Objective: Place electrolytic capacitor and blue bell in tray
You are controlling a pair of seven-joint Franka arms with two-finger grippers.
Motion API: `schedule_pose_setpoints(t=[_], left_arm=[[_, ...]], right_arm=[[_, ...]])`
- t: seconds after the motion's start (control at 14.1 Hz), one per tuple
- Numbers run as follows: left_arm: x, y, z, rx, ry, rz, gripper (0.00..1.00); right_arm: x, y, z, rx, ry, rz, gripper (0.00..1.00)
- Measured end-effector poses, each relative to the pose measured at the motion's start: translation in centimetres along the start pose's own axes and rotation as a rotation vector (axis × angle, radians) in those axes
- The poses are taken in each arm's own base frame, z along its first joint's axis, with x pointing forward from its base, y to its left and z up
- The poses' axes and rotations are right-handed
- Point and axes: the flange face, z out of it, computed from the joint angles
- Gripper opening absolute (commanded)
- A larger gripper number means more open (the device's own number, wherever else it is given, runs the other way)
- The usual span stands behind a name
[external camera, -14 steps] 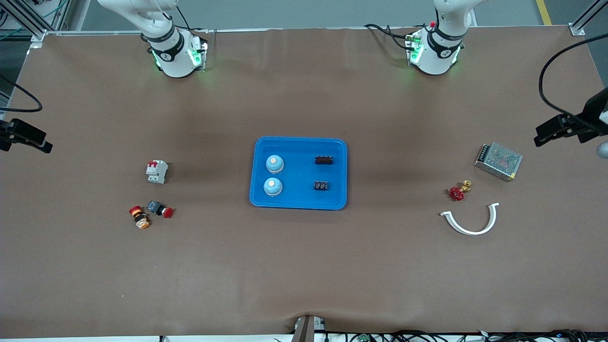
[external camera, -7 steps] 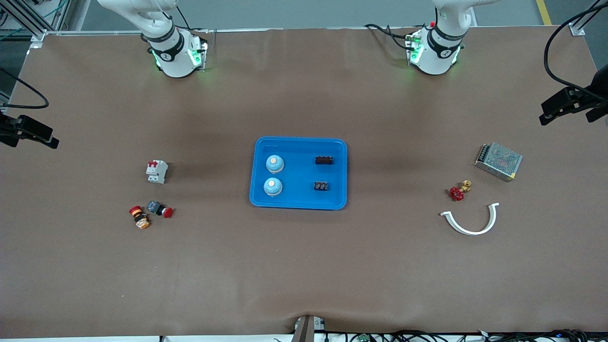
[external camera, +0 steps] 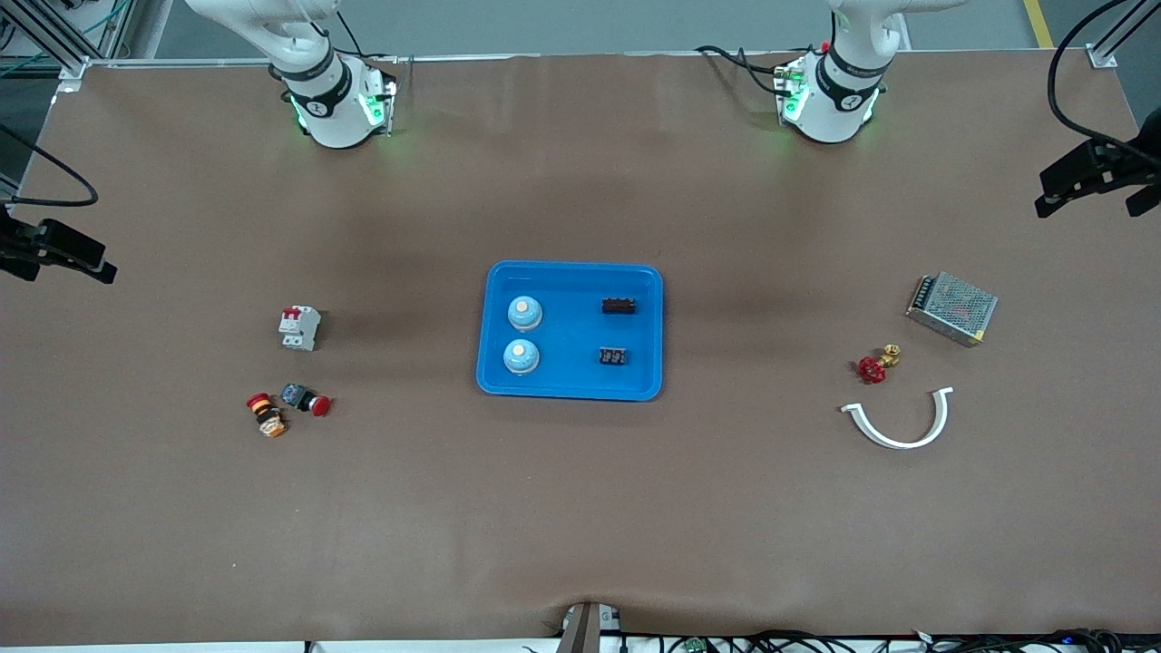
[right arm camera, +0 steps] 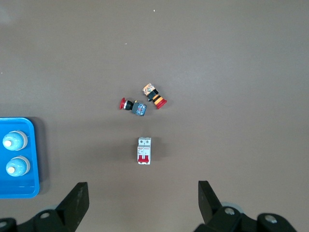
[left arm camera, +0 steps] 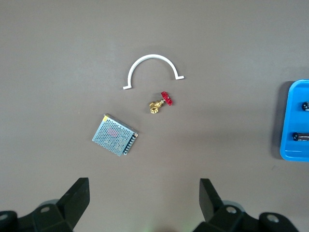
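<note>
Lying tray [external camera: 570, 391], long axis arm-to-arm.

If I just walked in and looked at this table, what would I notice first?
The bright blue tray in the middle of the brown table grabs your eye first, with two blue bells and two small dark parts in it. Next, the shiny metal mesh box toward the left arm's end, with a white curved piece nearer the front camera. Both claws, left and right, hang open above the table ends.
</note>
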Motion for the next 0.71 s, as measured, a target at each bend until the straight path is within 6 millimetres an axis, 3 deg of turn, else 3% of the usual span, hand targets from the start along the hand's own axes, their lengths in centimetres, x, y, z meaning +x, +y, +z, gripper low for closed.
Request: schedule_pose_setpoints(t=[0.43,0.71], left_arm=[[-1.1,0.4,-2.3,-0.05,0.042,0.008,1.0],[0.6,1.1,-1.5,-0.057,0.009,0.023,1.0]], right_arm=[[0.0,0.0,0.0,0.0,0.0,0.001,1.0],[0.0,0.1,0.0,0.0,0.002,0.002,1.0]])
